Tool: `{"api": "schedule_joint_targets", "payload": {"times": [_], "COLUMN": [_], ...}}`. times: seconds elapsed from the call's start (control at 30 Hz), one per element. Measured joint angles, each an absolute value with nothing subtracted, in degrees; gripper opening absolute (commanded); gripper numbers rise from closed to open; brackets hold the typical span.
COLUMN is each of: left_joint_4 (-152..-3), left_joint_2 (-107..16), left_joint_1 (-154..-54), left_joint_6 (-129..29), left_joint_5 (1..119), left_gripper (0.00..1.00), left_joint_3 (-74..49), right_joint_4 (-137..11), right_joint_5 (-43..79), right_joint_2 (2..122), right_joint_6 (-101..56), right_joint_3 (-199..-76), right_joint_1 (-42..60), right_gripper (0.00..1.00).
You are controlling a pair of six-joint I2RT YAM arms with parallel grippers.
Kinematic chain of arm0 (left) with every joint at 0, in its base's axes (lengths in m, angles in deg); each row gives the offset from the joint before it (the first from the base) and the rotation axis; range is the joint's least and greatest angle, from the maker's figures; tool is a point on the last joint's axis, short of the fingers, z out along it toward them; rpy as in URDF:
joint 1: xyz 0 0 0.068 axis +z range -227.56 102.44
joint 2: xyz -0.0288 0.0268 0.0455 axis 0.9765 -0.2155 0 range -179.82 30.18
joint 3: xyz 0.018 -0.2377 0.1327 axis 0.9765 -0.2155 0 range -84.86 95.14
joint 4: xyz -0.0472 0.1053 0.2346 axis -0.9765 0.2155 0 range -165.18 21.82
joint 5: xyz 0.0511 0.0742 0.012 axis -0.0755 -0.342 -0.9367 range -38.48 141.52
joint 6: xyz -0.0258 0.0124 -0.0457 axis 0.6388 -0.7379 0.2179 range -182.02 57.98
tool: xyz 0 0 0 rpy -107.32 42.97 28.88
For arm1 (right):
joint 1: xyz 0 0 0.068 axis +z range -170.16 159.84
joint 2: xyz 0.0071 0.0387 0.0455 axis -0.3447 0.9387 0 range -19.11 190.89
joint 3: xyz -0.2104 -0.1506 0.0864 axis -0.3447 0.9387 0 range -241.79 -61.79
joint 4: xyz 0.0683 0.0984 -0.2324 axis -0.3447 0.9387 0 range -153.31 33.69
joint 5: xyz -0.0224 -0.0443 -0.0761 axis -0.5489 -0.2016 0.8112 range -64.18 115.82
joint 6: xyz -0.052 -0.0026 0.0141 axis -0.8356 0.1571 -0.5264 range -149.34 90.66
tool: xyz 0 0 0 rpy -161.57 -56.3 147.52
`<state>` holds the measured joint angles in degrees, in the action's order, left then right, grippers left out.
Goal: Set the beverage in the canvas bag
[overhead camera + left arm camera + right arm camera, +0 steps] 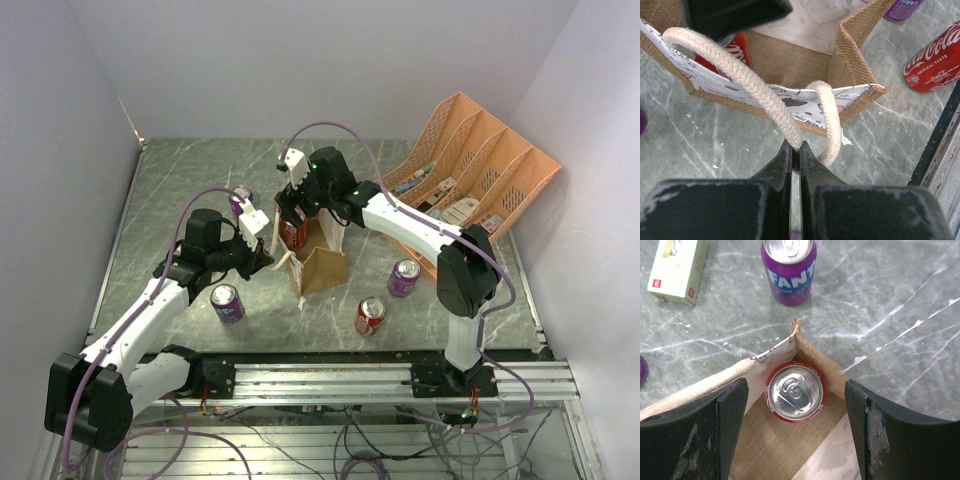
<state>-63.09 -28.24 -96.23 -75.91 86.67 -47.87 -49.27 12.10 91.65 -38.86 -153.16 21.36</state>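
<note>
Status for you, top view as the clock face.

The canvas bag [322,262] stands upright mid-bench, mouth open. The red can [795,392] is inside it, upright, tucked into the far corner of the bag. In the right wrist view you see its silver lid with the burlap floor beside it.

The right tool [795,390] hangs directly above that can with its jaws apart. One finger is at 9 o'clock of the can and one at 3, and neither touches it.

The left tool [796,150] sits at the bag's 9 o'clock, jaws pinched together on the cream rope handle [740,75]. The rope runs from the bag's near wall straight into the pinch (the red can shows behind it in the left wrist view).

Loose on the bench [180,200], still outside the bag:
- purple can [227,302] at 8 o'clock
- second red can [370,314] at 5 o'clock
- purple can [404,277] at 3 o'clock
- purple Fanta can [789,270] at 10 o'clock, close to the bag's corner

The orange organizer [480,170] is at the bench's 2 o'clock. A small cream box [677,267] lies at 10 o'clock of the can in the right wrist view.
</note>
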Motion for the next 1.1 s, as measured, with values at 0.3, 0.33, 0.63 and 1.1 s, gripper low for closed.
{"api": "schedule_joint_targets", "payload": {"times": [0.3,0.33,0.63,1.1], "left_joint_4": [-63.33,-63.33,-62.87,-61.97], "left_joint_2": [-28.72,-28.7,-28.94,-29.9], "left_joint_1": [-96.23,-96.23,-96.23,-96.23], "left_joint_6": [-75.27,-75.27,-75.95,-77.28], "left_joint_5": [86.78,86.78,86.83,88.18], "left_gripper": [0.07,0.07,0.07,0.07], "left_joint_3": [-47.87,-47.87,-47.76,-46.97], "right_joint_4": [-45.07,-44.57,-39.28,-23.98], "right_joint_5": [13.33,13.59,12.89,6.81], "right_joint_2": [82.79,81.15,62.03,43.69], "right_joint_6": [-42.33,-43.19,-50.99,-54.46], "right_joint_3": [-154.73,-154.32,-144.42,-128.22], "right_joint_1": [21.42,21.42,20.42,-0.57], "right_gripper": [0.77,0.77,0.78,0.84]}}
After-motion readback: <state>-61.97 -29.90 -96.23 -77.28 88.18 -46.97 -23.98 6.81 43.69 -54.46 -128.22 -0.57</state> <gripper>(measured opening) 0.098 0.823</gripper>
